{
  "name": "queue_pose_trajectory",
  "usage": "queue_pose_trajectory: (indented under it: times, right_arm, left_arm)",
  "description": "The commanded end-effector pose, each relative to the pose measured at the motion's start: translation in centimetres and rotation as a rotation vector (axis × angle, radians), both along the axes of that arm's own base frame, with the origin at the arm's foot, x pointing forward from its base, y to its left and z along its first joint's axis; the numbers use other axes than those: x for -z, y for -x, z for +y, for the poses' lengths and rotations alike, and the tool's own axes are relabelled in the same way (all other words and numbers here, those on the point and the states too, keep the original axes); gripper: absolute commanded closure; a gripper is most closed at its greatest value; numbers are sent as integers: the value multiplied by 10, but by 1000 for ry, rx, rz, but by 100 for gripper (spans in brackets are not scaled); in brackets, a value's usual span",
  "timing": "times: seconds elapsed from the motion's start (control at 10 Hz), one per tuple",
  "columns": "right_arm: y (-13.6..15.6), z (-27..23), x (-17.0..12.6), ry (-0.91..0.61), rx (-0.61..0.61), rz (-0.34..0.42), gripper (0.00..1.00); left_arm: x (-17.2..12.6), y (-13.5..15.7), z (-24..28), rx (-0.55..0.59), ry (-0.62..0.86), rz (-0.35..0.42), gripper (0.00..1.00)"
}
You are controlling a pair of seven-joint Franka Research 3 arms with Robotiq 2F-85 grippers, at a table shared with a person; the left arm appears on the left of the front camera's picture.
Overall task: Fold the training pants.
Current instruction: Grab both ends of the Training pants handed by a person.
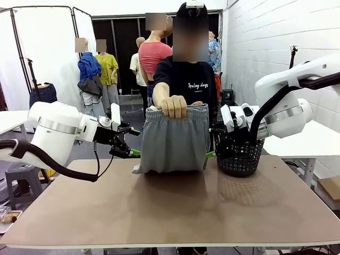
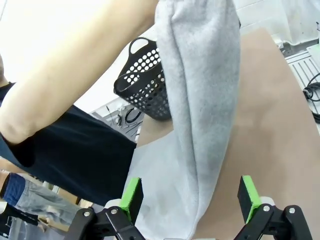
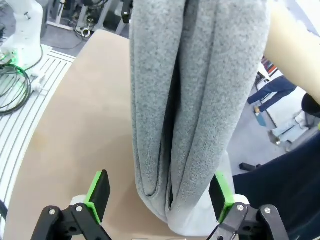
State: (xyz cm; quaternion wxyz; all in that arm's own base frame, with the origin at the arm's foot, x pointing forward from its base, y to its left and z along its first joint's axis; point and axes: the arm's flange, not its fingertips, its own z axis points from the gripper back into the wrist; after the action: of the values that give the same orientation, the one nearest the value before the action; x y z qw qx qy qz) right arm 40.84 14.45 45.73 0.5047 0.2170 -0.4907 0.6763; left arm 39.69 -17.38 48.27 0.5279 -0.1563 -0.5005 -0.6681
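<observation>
A person across the table holds the light grey training pants [image 1: 172, 141] up by the waistband with one hand [image 1: 174, 107]; the lower end hangs above the brown table [image 1: 175, 207]. My left gripper [image 1: 134, 142] is open at the pants' left edge, my right gripper [image 1: 211, 142] open at their right edge. In the left wrist view the hanging pants [image 2: 200, 100] drop between the spread green pads of my left gripper [image 2: 190, 197]. In the right wrist view the folds of the pants [image 3: 190, 100] hang between the wide-apart fingers of my right gripper [image 3: 160, 192]. Neither gripper has closed on the fabric.
A black perforated basket [image 1: 239, 156] stands on the table just right of the pants, under my right arm, and shows behind the cloth as the basket [image 2: 142, 82] in the left wrist view. The near half of the tabletop is bare. The person's arm [image 2: 75, 70] is close to my left gripper.
</observation>
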Motion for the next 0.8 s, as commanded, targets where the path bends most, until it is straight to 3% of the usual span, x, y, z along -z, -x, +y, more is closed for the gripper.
queue_pose_trajectory:
  times: [0.0,0.3,0.7]
  right_arm:
    - [0,2,-2,-18,-8,-28,0]
    - [-2,5,-3,-42,-32,-36,0]
    - [3,15,-8,-120,-147,-32,0]
  left_arm:
    - [8,-5,-6,60,45,12,0]
    - [5,-5,-13,105,96,61,0]
    - [2,1,-26,75,177,78,0]
